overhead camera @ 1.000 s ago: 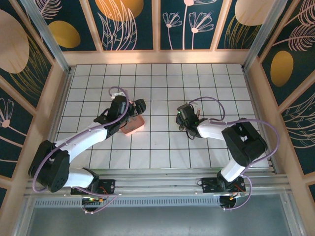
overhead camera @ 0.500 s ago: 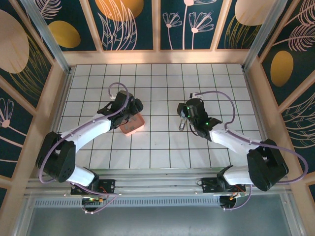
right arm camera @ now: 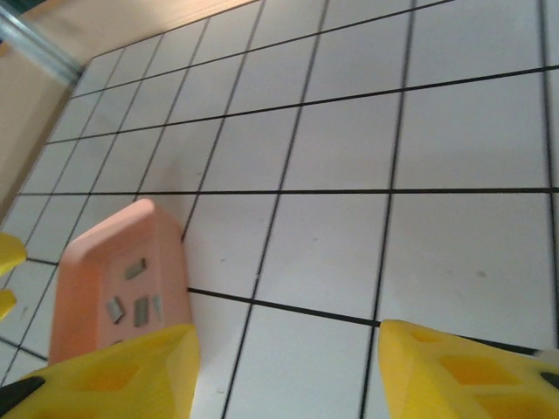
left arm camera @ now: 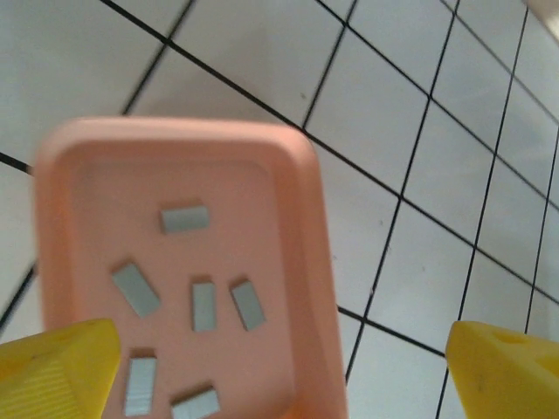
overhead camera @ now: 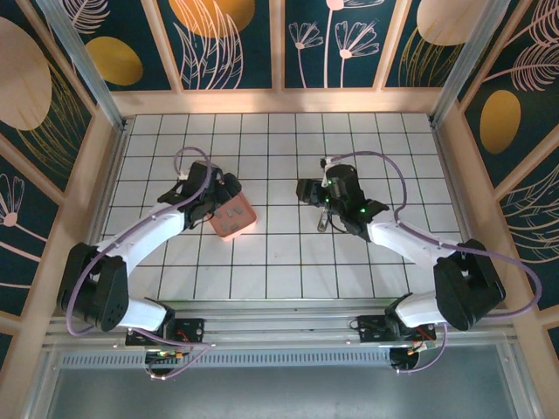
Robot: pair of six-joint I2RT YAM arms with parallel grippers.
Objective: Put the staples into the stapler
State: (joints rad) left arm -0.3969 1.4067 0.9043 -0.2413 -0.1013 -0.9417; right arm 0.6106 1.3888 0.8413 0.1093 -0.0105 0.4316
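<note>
Several staples (left arm camera: pixel 203 305) lie loose as small grey strips in the pink tray (left arm camera: pixel 306 262), which sits left of centre on the tiled table. My left gripper (left arm camera: pixel 281 353) hangs over the tray's far-left rim, open, its yellow fingertips (left arm camera: pixel 65 362) far apart and nothing between them. In the top view the left gripper (overhead camera: pixel 225 194) is at the tray's (overhead camera: pixel 234 218) far-left corner. The stapler (overhead camera: pixel 323 223) lies on the tiles below my right gripper (overhead camera: pixel 306 190). My right gripper (right arm camera: pixel 288 362) is open over bare tiles, facing the tray (right arm camera: pixel 87 262) and its staples (right arm camera: pixel 138 305).
The table (overhead camera: pixel 279 262) is white tile with black grid lines, boxed in by wooden-framed walls (overhead camera: pixel 279 100). A metal rail (overhead camera: pixel 279 327) runs along the near edge by the arm bases.
My left gripper has shifted left across the tray and its jaws have widened. My right gripper has moved up and left, away from the stapler, which stays on the tiles.
</note>
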